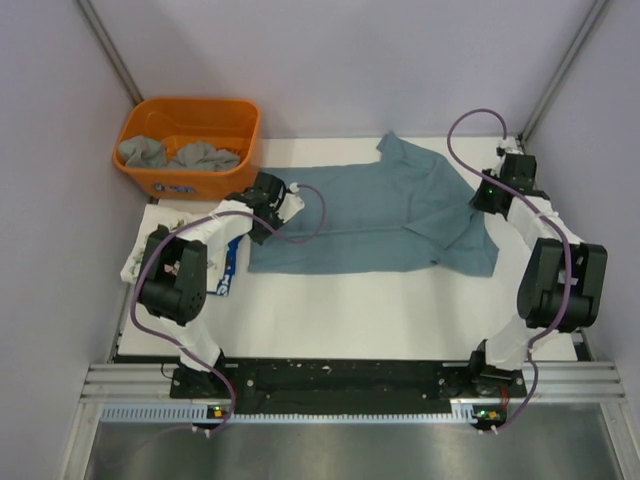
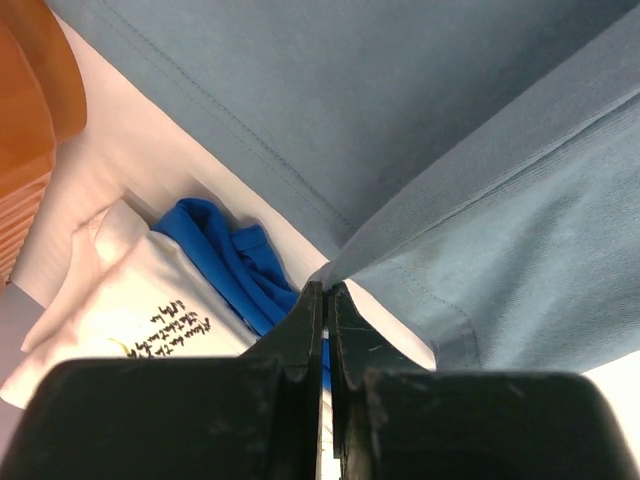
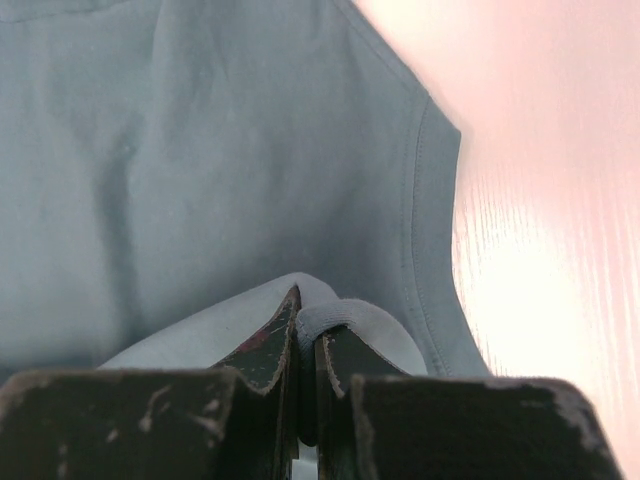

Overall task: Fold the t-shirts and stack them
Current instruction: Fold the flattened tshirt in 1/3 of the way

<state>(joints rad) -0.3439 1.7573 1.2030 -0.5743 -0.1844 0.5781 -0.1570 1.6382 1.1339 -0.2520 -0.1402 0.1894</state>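
A dusty blue-grey t-shirt (image 1: 380, 215) lies spread across the middle of the white table, partly folded. My left gripper (image 1: 262, 215) is shut on its left hem edge; the left wrist view shows the cloth (image 2: 470, 200) pinched at the fingertips (image 2: 312, 300). My right gripper (image 1: 485, 195) is shut on the shirt's right side; the right wrist view shows a ribbed fold (image 3: 350, 320) clamped between the jaws. A folded white shirt with print (image 1: 165, 245) lies at the left under my left arm, also in the left wrist view (image 2: 140, 320). Grey shirts (image 1: 180, 155) sit in the tub.
An orange plastic tub (image 1: 190, 115) stands at the back left. A bright blue cloth (image 2: 235, 265) lies by the folded white shirt. Grey walls close in on the left, right and back. The table's front edge runs along the arm bases.
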